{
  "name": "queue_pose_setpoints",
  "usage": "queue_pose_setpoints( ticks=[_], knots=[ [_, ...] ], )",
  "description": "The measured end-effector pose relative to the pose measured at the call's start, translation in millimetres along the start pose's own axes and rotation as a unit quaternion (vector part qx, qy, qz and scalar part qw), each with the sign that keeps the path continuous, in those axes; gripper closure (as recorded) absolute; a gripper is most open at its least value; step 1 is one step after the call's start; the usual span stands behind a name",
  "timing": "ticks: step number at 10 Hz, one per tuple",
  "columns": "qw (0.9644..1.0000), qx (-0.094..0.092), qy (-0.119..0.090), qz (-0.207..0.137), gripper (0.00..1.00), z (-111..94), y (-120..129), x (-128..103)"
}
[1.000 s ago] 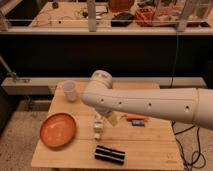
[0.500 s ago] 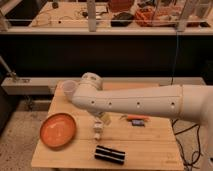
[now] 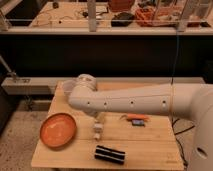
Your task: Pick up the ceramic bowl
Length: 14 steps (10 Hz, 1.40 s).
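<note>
— Orange-red ceramic bowl [image 3: 58,131], where?
— On the worktop [image 3: 150,145], near my hand [image 3: 98,129], to its left in view, not touching. Hand hangs over the worktop, spread wide, holding nothing.

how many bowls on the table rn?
1. The orange-red ceramic bowl sits near the left edge of the wooden table in view. The gripper hangs open and empty just beside it. The arm may hide more.

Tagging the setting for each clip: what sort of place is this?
Probably a robotics lab or workshop: a cluttered workbench behind, a hanging cable, and a plain wooden table as test surface. The gripper hangs open above that table, beside the ceramic bowl.
</note>
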Motion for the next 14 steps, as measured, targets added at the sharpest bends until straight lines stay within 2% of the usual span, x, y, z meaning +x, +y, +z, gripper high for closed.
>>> queue_pose_setpoints(
  ticks=[3, 5, 7, 9, 11, 14],
  knots=[
    [0.9999, 0.009, 0.000, -0.013, 0.20, 5.1, -7.0, 1.1],
    [0.9995, 0.019, -0.004, -0.027, 0.20, 8.3, -24.8, -8.5],
    [0.9991, 0.023, -0.003, -0.037, 0.20, 11.6, -27.5, -6.6],
    [0.9982, 0.029, -0.004, -0.053, 0.20, 16.8, -34.8, -8.9],
    [0.9968, 0.035, -0.007, -0.072, 0.20, 21.8, -50.8, -20.6],
    [0.9949, 0.041, -0.010, -0.092, 0.20, 27.2, -55.8, -20.5]
  ],
)
